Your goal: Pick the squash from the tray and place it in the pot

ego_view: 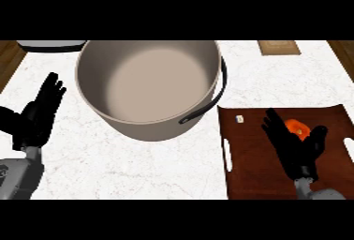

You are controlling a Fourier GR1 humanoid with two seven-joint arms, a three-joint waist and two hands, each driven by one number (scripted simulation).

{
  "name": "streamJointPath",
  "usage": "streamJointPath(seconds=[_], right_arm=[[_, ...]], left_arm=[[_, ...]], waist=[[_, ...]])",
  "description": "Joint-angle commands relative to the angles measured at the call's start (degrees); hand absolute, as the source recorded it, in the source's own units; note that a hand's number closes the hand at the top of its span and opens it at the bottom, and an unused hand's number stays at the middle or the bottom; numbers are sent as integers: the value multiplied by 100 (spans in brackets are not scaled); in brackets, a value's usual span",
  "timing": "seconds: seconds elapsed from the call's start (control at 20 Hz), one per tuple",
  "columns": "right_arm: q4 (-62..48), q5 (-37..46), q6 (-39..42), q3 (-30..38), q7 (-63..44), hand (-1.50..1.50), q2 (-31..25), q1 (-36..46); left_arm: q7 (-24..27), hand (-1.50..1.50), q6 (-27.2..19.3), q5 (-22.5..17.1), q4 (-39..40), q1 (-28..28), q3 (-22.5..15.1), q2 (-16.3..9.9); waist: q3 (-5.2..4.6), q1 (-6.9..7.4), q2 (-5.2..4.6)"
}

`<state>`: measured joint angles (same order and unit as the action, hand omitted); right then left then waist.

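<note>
An orange squash [297, 128] lies on the dark brown tray [250, 159] at the right. My right hand [296, 149] hovers over the tray with straight fingers on one side of the squash and the thumb on the other; it partly hides the squash and holds nothing. A large beige pot [149, 86] with a dark handle [211, 101] stands at the middle of the white counter, nothing in it. My left hand [38, 117] rests open at the left edge, fingers up.
A small white piece [239, 119] lies on the tray's far left part. A wooden block [278, 47] sits at the counter's far right, and a dark-and-white object [50, 45] at the far left. Wood borders both sides of the counter.
</note>
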<state>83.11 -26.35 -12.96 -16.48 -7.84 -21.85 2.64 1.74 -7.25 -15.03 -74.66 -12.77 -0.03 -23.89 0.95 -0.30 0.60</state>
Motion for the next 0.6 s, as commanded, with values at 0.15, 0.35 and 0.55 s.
streamJointPath(seconds=[0.15, 0.35, 0.55], right_arm=[[104, -773, 1345, 833, 430, -150, -356, 865], [-80, 1733, 828, 486, 849, 150, -2128, 1064], [227, 1838, -20, 1165, 2845, -150, -1517, 323]], left_arm=[[-667, 0, -357, 133, -1015, 168, -531, 522], [-817, 0, -178, -45, -784, 29, -604, 621], [-1053, 0, -427, -37, -1135, 260, -733, 843]], waist=[[-76, 139, -26], [-174, 16, 5], [-74, -158, 10]])
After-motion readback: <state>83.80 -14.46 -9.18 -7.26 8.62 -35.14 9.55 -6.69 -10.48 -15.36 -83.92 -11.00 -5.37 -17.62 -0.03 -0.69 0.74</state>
